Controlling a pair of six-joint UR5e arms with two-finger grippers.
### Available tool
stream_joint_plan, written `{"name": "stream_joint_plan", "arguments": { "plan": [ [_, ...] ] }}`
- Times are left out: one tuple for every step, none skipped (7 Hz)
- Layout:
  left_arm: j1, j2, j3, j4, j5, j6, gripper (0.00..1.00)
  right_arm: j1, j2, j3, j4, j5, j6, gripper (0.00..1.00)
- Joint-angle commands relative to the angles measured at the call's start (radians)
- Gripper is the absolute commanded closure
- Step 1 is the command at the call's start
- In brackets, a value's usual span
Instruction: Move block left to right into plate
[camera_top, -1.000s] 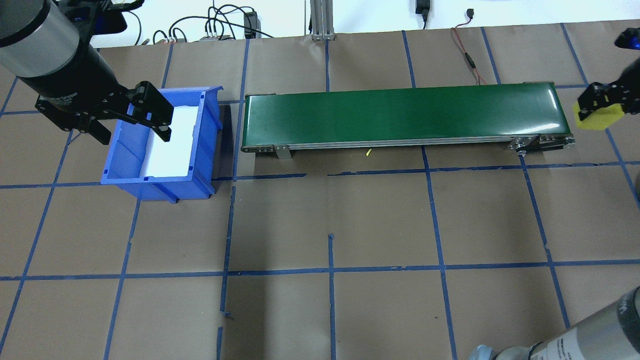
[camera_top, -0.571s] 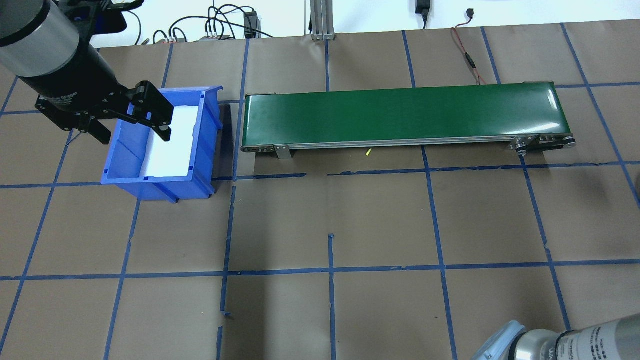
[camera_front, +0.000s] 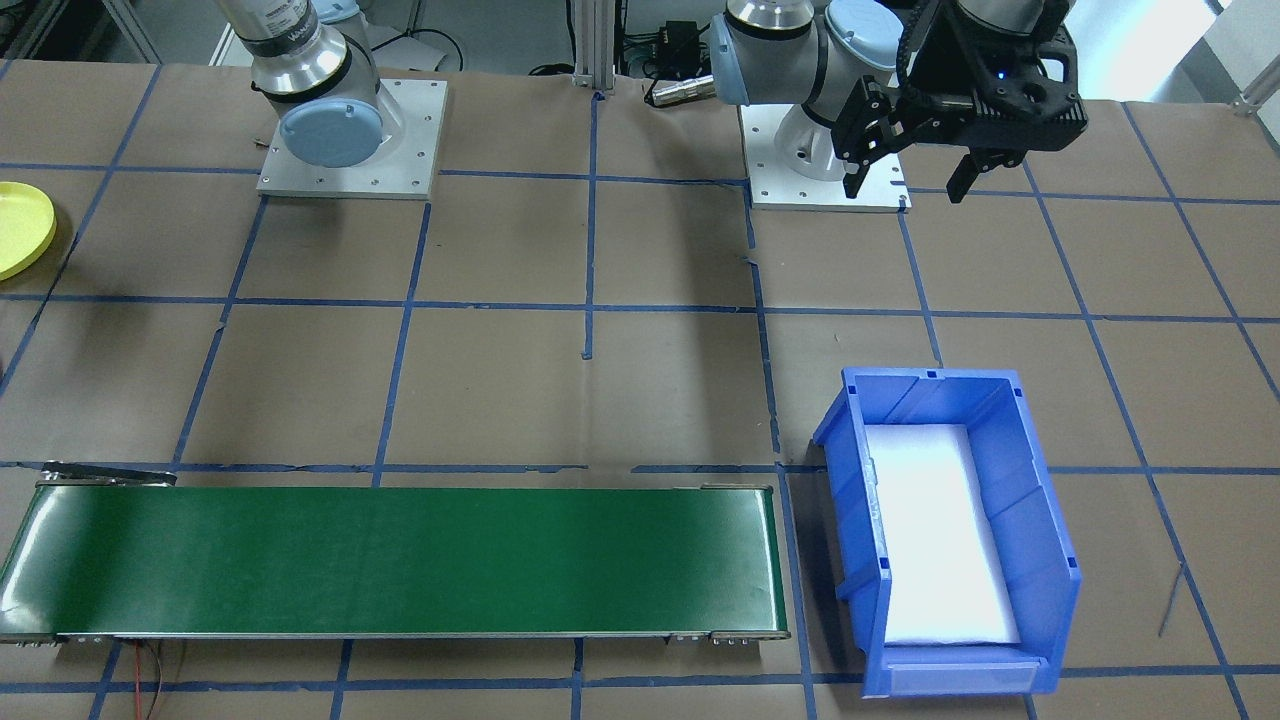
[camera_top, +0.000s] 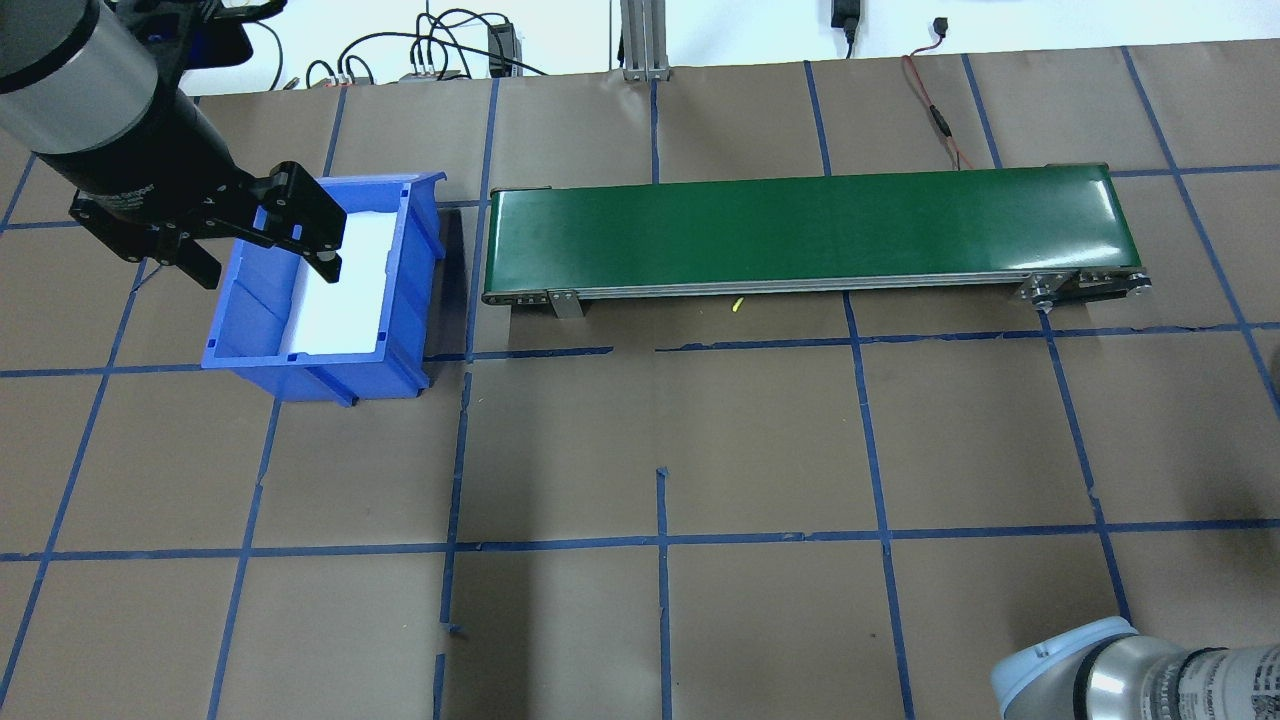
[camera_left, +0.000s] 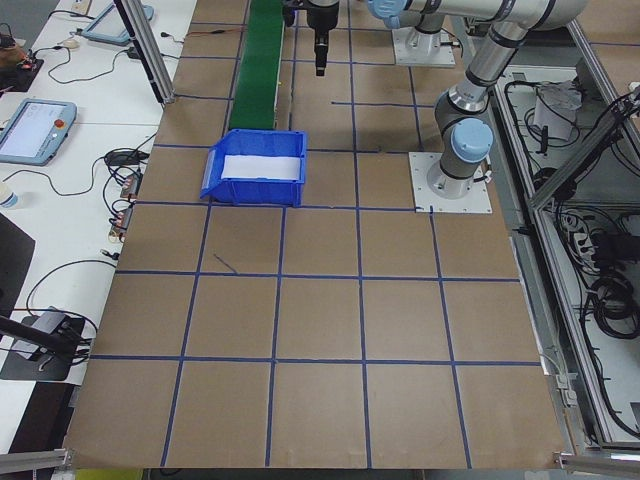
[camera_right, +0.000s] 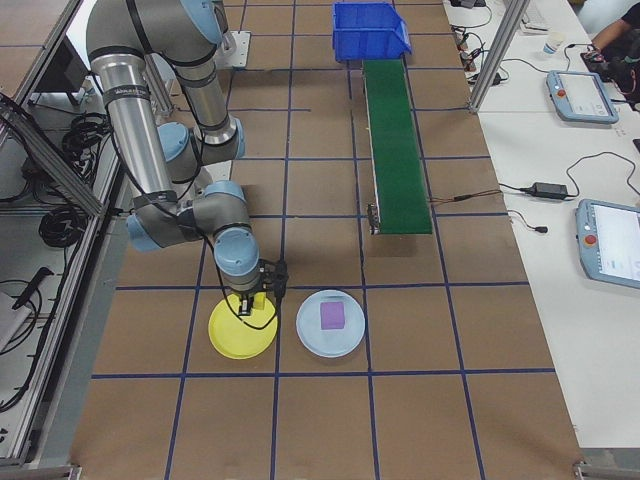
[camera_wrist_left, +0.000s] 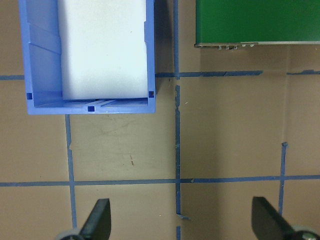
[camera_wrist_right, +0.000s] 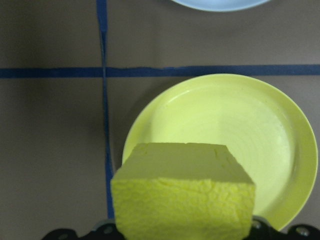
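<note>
My right jaws (camera_wrist_right: 182, 232) clamp the yellow foam block (camera_wrist_right: 182, 192), held above the near rim of the round yellow plastic plate (camera_wrist_right: 260, 135). My left jaws (camera_wrist_left: 182, 222) spread apart above the brown bench (camera_wrist_left: 225, 130), empty.

Table (camera_top: 760, 440) covered in brown paper, marked into squares by a blue tape grid (camera_top: 660, 540); tape torn or lifted in places. White bench strip beyond the far table edge, black cables (camera_top: 420, 50) bunched along it. Vertical aluminium extrusion post (camera_top: 637, 35) at the far edge, centre. White side bench (camera_left: 60, 110) along one side of the table, carrying a teach pendant (camera_left: 35, 130) and loose cables. Same bench in the exterior right view holds a second pendant (camera_right: 610, 255) and a power brick (camera_right: 548, 189). Aluminium frame rails (camera_right: 50, 150) with cabling on the opposite side. Lighting even, soft shadows.
</note>
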Motion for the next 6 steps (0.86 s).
{"name": "stream_joint_plan", "arguments": {
  "plan": [
    [-0.002, 0.0, 0.0, 0.0, 0.0, 0.0, 0.0, -0.072, 0.059, 0.053, -0.138, 0.007, -0.104, 0.63],
    [0.001, 0.0, 0.0, -0.002, 0.0, -0.002, 0.0, -0.075, 0.074, 0.038, -0.141, 0.013, -0.123, 0.56],
    [0.001, 0.0, 0.0, -0.002, 0.0, -0.002, 0.0, -0.075, 0.082, 0.03, -0.142, 0.014, -0.132, 0.45],
    [0.0, 0.0, 0.0, -0.002, 0.0, -0.002, 0.0, -0.075, 0.103, 0.026, -0.144, 0.014, -0.134, 0.36],
    [0.0, 0.0, 0.0, -0.002, 0.0, -0.003, 0.0, -0.075, 0.117, 0.012, -0.144, 0.014, -0.132, 0.11],
    [0.0, 0.0, 0.0, -0.002, 0.0, -0.002, 0.0, -0.075, 0.124, 0.01, -0.144, 0.016, -0.132, 0.1]
  ]
}}
